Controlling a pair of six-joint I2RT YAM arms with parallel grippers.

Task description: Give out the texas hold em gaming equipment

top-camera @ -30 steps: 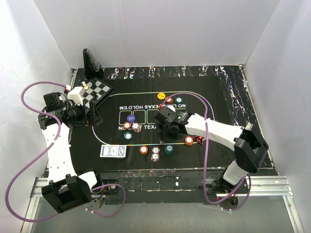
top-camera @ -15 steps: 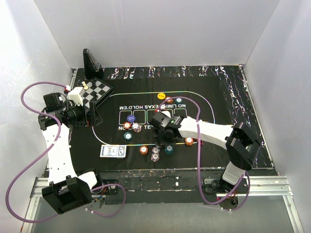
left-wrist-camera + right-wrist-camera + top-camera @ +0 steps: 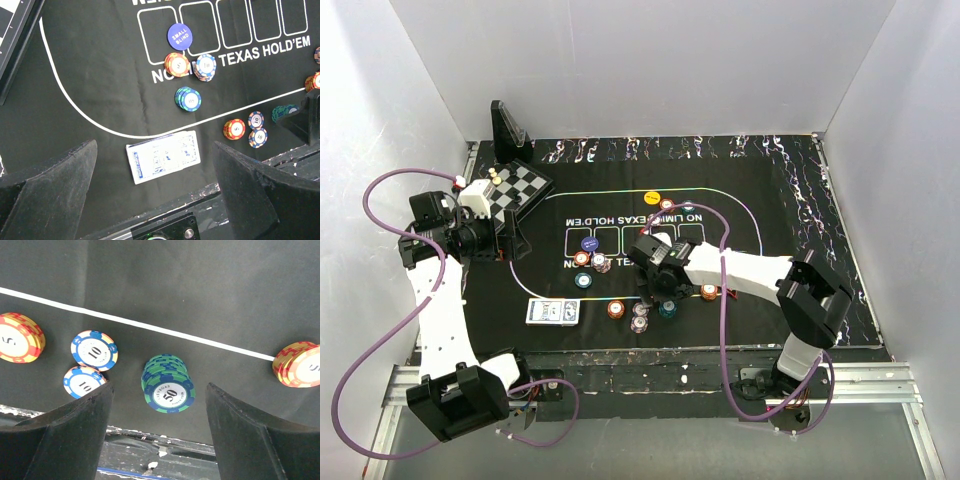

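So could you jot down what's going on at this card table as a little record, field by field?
Surface: black felt mat with Texas Hold'em lettering
Right tool: open, straddling a green stack of round chips marked 50, gaps on both sides
Left tool: open, empty, looking down at blue-and-white patterned play money lying flat
Beside the green stack: two blue-and-white round chips marked 10
Also on the mat: round blue disc reading Small Blind
Far left: black-and-white chessboard

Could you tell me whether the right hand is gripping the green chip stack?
No, the green chip stack stands untouched inside the open right hand.
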